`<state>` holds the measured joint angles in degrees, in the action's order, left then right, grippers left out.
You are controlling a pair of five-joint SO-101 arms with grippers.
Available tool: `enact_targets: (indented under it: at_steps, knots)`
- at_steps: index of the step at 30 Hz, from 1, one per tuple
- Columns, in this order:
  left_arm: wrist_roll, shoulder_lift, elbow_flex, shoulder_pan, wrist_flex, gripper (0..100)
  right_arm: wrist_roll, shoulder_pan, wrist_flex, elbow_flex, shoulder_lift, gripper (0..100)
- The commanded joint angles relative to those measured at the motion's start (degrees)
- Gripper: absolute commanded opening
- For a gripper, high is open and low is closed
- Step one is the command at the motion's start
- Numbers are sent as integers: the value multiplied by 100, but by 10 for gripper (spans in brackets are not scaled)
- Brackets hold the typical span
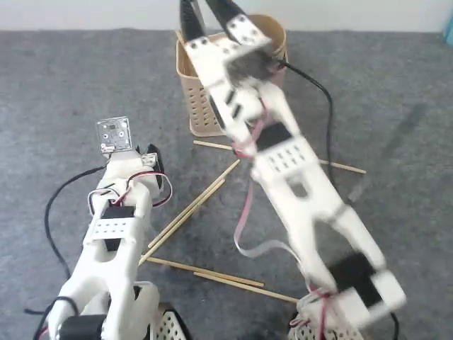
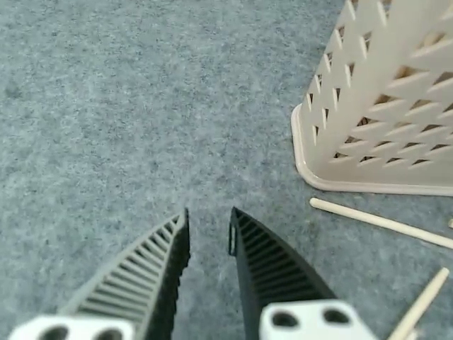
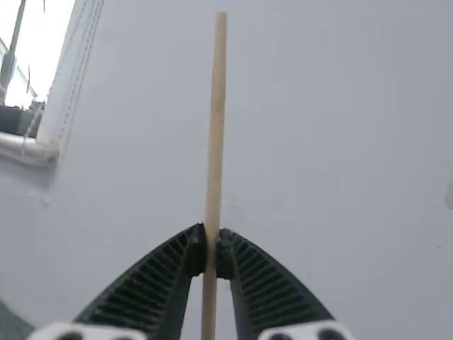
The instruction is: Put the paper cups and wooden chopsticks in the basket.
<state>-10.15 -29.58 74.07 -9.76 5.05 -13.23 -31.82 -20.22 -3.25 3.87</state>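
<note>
High view: I see the basket [image 1: 192,99] at the carpet's [image 1: 56,85] far edge, with loose chopsticks [image 1: 187,210] mid-carpet. Left wrist view: left gripper [image 2: 209,227] slightly parted, holding nothing, with carpet ahead. Right wrist view: right gripper [image 3: 210,244] clamped on one chopstick [image 3: 215,106].

High view overhead, looking steeply down on the beige slotted plastic basket [image 1: 197,106], left wrist view low and close beside the basket's base, both sharing it and loose wooden chopsticks [image 1: 191,205] beside it, right wrist view above the basket, facing up a held wooden chopstick [image 3: 215,106] to a pale wall [image 3: 333,142]
</note>
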Motion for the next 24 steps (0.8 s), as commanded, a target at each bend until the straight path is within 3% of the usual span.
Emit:
enact_targets:
  at_steps: [1,6,11,14,19,24]
  knots:
    - [-26,18,-242,0,-185,90,-308,171,-154,1090,892,13]
    - [-18,18,-251,0,-185,90,-325,259,-101,1697,1640,124]
    - [-18,18,-251,-18,-185,91,-325,224,488,1714,1244,134]
    - [-18,18,-251,-18,-185,91,-220,251,2000,1714,462,134]
    - [246,18,-251,9,-158,91,659,426,5763,1723,-1156,134]
    - [404,26,-242,18,-149,91,501,426,8453,1723,-2325,134]
